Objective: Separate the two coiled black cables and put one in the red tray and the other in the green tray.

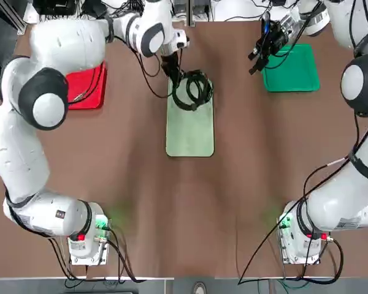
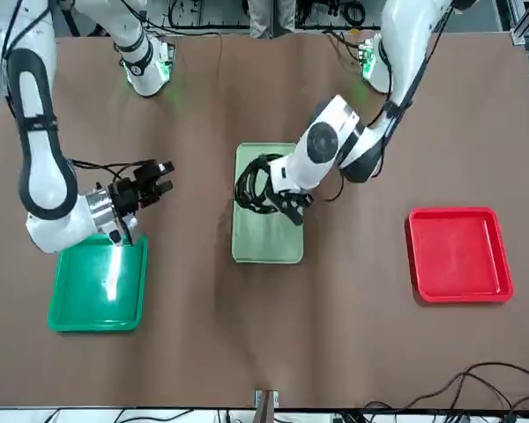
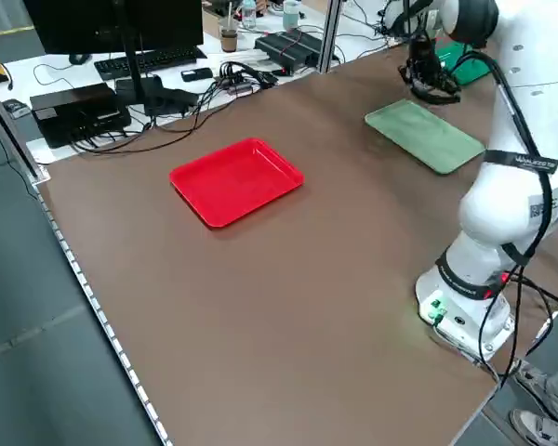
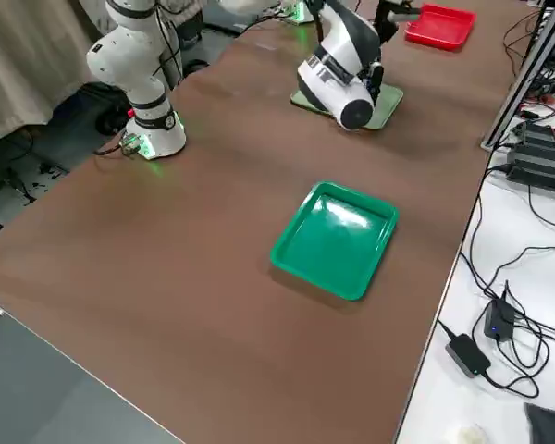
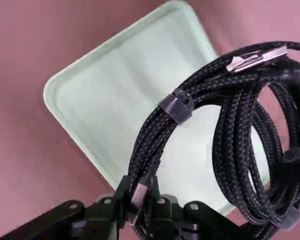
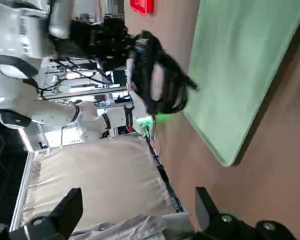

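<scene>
The two coiled black cables (image 1: 193, 89) hang together as one bundle from my left gripper (image 1: 173, 73), just above the far end of a pale mint tray (image 1: 190, 131). In the left wrist view, the left gripper (image 5: 140, 200) is shut on strands of the cables (image 5: 162, 132), with both coils dangling side by side. Half hidden under my left arm lies the red tray (image 1: 88, 92), which holds nothing; it shows whole in the front view (image 2: 458, 254). My right gripper (image 1: 254, 61) hovers open at the near-left corner of the green tray (image 1: 292, 68), nothing between its fingers.
The pale mint tray (image 2: 266, 238) occupies the table's middle. Off the table's far edge sit a monitor, a keyboard (image 3: 135, 63) and loose wiring. The arm bases (image 1: 86, 236) stand at the near edge, with bare brown tabletop between them.
</scene>
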`<action>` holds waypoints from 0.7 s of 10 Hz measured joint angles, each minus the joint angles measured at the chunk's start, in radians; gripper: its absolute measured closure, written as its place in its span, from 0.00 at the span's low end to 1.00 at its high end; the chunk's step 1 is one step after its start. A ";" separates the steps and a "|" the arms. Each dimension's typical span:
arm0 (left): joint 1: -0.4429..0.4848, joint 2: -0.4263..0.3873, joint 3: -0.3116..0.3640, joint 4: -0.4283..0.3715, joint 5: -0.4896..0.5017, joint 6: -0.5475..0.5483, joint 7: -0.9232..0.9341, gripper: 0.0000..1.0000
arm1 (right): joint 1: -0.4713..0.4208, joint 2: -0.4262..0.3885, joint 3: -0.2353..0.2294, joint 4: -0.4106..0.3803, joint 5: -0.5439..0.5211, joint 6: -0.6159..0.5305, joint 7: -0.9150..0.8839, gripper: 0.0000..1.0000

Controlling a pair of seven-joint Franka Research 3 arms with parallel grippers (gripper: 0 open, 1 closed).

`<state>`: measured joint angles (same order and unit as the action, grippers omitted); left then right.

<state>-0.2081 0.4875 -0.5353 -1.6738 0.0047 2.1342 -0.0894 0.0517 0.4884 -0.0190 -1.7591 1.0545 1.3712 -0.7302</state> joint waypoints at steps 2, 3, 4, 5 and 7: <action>0.009 -0.042 0.001 0.048 -0.085 -0.067 0.018 0.82 | 0.026 0.059 0.000 -0.003 0.066 0.018 -0.090 0.01; 0.009 -0.048 0.000 0.076 -0.117 -0.085 0.018 0.82 | 0.039 0.075 0.001 -0.003 0.104 0.024 -0.106 0.02; 0.007 -0.048 0.000 0.099 -0.138 -0.089 0.018 0.82 | 0.052 0.080 0.001 -0.005 0.151 0.025 -0.108 0.03; 0.004 -0.048 0.000 0.115 -0.157 -0.090 0.014 0.82 | 0.066 0.080 0.002 -0.009 0.197 0.025 -0.107 0.03; -0.006 -0.047 0.000 0.136 -0.194 -0.090 0.008 0.82 | 0.083 0.080 0.002 -0.019 0.258 0.026 -0.094 0.04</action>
<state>-0.2141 0.4406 -0.5352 -1.5375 -0.1889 2.0446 -0.0815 0.1347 0.5682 -0.0173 -1.7779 1.3125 1.3967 -0.8244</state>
